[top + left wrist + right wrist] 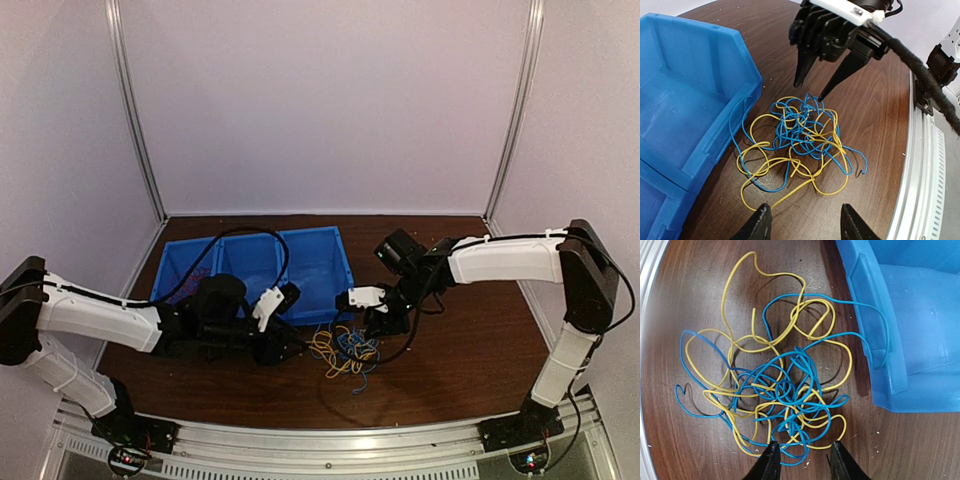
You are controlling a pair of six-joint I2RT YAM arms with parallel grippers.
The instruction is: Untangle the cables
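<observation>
Cables [800, 140]: yellow and blue tangle, laid on the desk [870, 130] at 5 o'clock of the blue bin [690, 100]. Left pincer [805, 210]: held part open, empty, at 9 o'clock. Right pincer [803, 446]: parted, nothing gripped, at 1 o'clock.

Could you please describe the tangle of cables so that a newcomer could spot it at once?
On the dark wooden table, find the row of blue bins; just off the near corner of the rightmost bin lie the cables, a loose knot. Unlike the thick black arm cable, they are thin, curly, yellow and blue.
</observation>
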